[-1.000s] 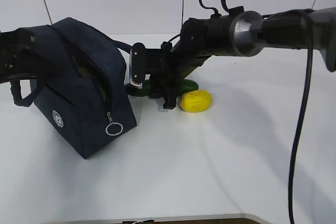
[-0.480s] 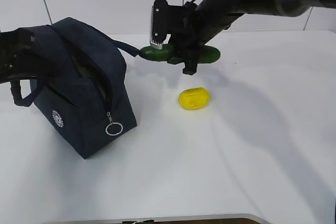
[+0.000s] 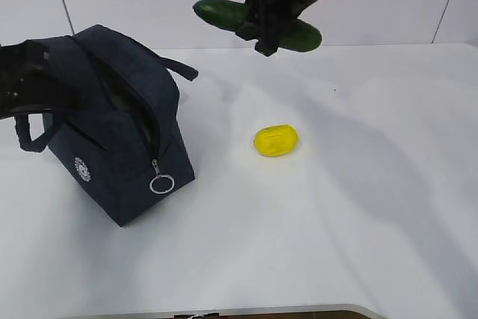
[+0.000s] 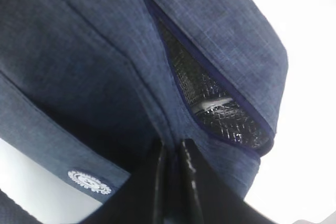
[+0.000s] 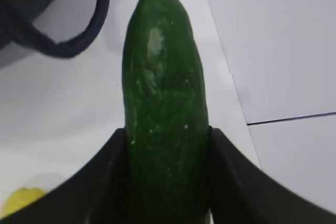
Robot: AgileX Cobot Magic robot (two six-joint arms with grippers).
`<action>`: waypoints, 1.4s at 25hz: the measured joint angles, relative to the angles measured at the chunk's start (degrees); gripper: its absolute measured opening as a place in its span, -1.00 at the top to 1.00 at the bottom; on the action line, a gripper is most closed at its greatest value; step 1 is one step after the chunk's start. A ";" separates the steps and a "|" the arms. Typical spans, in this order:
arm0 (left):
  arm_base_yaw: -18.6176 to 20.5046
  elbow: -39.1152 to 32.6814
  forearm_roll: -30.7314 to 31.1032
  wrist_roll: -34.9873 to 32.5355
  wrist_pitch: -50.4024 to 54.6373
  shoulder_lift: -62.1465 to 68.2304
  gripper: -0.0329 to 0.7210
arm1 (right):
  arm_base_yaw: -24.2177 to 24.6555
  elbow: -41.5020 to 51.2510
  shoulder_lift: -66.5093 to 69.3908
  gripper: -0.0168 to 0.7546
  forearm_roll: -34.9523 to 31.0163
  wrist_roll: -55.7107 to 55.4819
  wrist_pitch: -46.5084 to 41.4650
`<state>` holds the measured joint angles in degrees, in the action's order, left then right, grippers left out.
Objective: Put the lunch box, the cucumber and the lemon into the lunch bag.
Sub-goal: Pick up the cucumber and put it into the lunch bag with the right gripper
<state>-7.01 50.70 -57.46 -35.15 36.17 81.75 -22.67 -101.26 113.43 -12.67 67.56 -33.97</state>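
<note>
right claw (image 3: 261,13) grips the dark green smooth cucumber (image 3: 258,25) high above the table. left claw (image 4: 171,153) pinches the navy fabric lunch bag (image 3: 112,132) open. best tilt it nose-down into the slot.

Black right gripper (image 3: 252,7) with flat matte fingers (image 5: 107,182), pale ridged part on the housing above them; glossy black left gripper (image 4: 172,174) fingers.

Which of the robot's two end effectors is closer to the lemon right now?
The right one. The right end effector hangs in the air above and behind the lemon, holding the cucumber. The left end effector is off to the side, pinching the lunch bag.
</note>
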 joint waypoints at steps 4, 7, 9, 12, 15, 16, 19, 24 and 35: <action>0.00 0.00 -0.35 0.00 0.00 0.00 0.91 | 0.00 0.00 -1.81 0.10 -10.58 -1.63 -0.05; 0.00 0.00 -2.47 -0.27 -0.11 0.00 0.91 | 0.00 0.00 -3.07 0.10 -25.80 -1.86 -0.05; 0.00 0.00 -4.80 -1.30 -0.26 0.00 0.91 | 0.00 0.00 -3.56 0.10 -38.50 -1.96 -0.05; 0.00 0.00 -9.25 -3.64 -0.49 0.00 0.91 | 0.00 0.00 -3.66 0.10 -55.84 -1.96 -0.29; 0.00 0.00 -14.79 -7.08 -0.72 0.00 0.91 | -0.11 0.00 -3.66 0.10 -67.87 -1.96 -1.88; 0.00 0.00 -16.23 -8.29 -0.72 0.00 0.91 | -0.22 0.00 -3.66 0.10 -70.23 -1.96 -1.88; 0.00 0.00 -19.59 -11.15 -0.85 0.00 0.91 | -1.05 0.00 -3.55 0.10 -72.59 -1.96 -1.88; 0.00 0.00 -21.58 -12.77 -0.85 0.00 0.91 | -4.26 0.00 -1.06 0.10 -73.84 -1.49 -2.71; 0.00 0.00 -21.85 -13.16 -0.85 0.00 0.91 | -4.75 0.00 7.48 0.10 -74.28 2.03 -0.32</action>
<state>-7.01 50.70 -79.31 -48.31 35.32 81.75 -27.42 -101.26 120.90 -86.96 69.58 -34.29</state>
